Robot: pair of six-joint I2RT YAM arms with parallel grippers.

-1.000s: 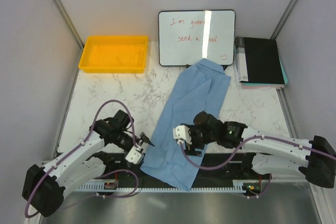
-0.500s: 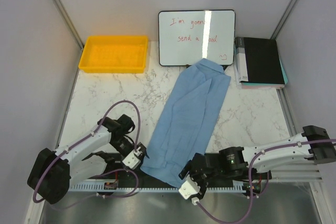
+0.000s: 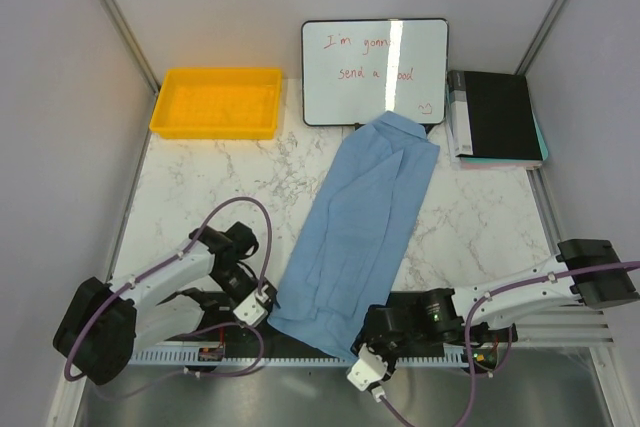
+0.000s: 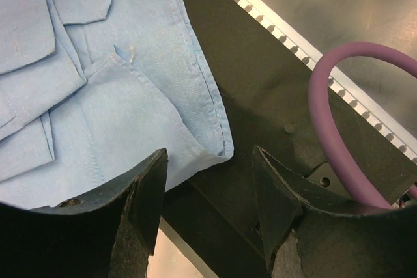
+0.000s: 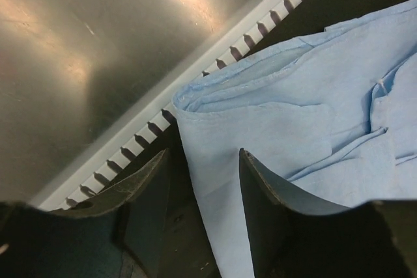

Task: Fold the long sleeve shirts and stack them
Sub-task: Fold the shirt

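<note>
Two near hem corners of the shirt [image 3: 365,217] sit between part-open jaws: left gripper [image 4: 208,161], right gripper [image 5: 203,161]. Open table [image 3: 200,177] flanks it. Right gripper came off mid-shirt earlier.

Shirts: one, a light blue long sleeve shirt [image 3: 362,217].
End effectors: two, both mine, the left end effector [image 4: 208,155] and the right end effector [image 5: 203,157].
Fingers [image 4: 140,193]: two on each end effector, four in all.
Arms: two, my left arm [image 3: 150,292] and my right arm [image 3: 525,289].
Purple cables [image 3: 240,200]: two, one running along each of my arms.
Trays: one yellow tray [image 3: 216,72].
Whiteboards: one whiteboard [image 3: 375,72].
Binders: one black binder [image 3: 497,115]; a teal edge shows beneath it, and I cannot count what lies under there.
Counters: one marbled counter [image 3: 210,177].
</note>
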